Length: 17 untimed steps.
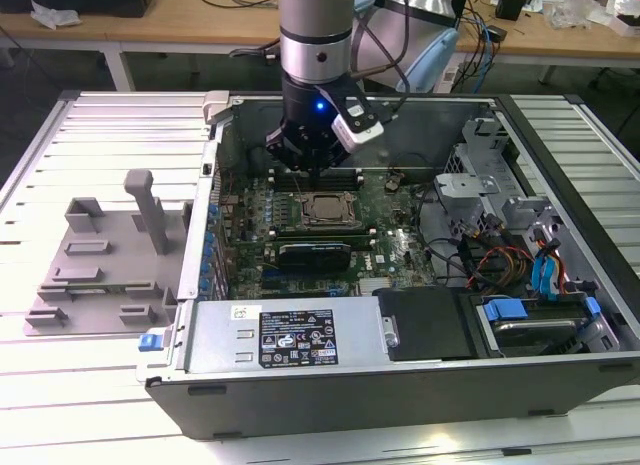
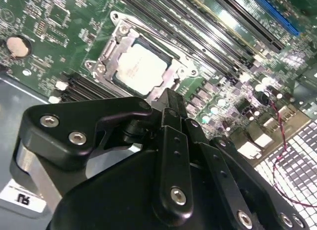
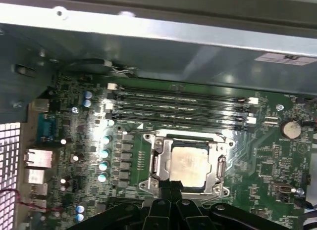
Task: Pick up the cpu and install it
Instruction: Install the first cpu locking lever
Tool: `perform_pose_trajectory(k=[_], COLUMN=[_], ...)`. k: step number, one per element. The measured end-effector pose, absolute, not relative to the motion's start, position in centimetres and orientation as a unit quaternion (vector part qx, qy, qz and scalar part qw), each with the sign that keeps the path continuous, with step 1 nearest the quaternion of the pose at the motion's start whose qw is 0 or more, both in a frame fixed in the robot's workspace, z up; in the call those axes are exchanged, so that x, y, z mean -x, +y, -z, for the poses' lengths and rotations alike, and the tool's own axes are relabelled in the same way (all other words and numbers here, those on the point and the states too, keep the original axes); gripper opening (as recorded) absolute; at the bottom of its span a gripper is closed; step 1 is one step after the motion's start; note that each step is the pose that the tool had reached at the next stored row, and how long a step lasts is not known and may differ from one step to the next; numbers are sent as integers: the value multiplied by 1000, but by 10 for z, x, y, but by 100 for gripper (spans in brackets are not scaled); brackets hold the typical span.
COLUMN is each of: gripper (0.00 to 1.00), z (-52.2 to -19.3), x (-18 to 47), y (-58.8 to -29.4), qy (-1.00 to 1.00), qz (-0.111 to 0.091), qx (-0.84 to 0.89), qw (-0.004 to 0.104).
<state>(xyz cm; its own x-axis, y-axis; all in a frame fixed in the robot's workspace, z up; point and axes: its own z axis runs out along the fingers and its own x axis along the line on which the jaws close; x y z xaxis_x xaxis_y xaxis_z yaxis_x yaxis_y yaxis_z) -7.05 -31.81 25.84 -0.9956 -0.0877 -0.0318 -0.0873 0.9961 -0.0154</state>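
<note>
Currently, the cpu (image 3: 188,165) is sitting in the motherboard socket (image 3: 157,163), and the gripper (image 3: 171,190), fingers pressed together and holding nothing, is hovering just beside it.

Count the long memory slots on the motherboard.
8 memory slots, lying side by side in two banks, one on each side of the cpu in its socket. The tool may hide others.

Cpu (image 3: 189,165) in socket (image 3: 219,166) on motherboard (image 3: 270,165).

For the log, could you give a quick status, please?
Gripper above socket, empty. Cpu seated in socket frame. Nothing in the way.
</note>
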Motion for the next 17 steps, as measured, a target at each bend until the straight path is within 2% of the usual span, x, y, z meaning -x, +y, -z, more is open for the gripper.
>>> perform_pose_trajectory(k=[13, 16, 17], gripper=[11, 11, 11], z=[-258, -258, -258], x=[106, 108, 109], y=[-318, -318, -318], qy=[999, 999, 999], qz=[7, -6, -17], qx=[44, 44, 44], qw=[16, 17, 17])
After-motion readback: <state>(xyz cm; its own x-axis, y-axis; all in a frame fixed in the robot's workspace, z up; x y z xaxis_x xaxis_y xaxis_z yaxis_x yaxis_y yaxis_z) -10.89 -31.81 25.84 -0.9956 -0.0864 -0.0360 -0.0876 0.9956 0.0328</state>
